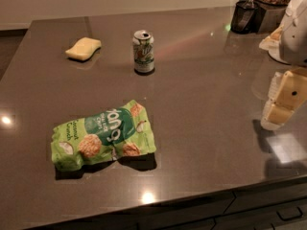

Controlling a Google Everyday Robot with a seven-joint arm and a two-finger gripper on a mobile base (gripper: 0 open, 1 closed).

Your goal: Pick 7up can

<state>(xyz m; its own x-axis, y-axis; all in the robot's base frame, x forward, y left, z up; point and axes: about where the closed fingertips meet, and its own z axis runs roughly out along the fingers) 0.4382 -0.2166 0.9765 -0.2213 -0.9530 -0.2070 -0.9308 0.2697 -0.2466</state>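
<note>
The 7up can (143, 51) stands upright on the dark countertop (201, 95), toward the back middle. It has a white and green body and a silver top. My gripper (279, 107), cream-coloured, hangs over the right edge of the counter, far to the right of the can and nearer the camera. It touches nothing and holds nothing that I can see. The white arm (297, 30) rises above it at the top right.
A large green snack bag (103, 135) lies flat at the front left. A yellow sponge (83, 48) lies at the back left of the can. A dark container (244, 16) and other items stand at the back right corner. Drawers (268, 210) run below the front edge.
</note>
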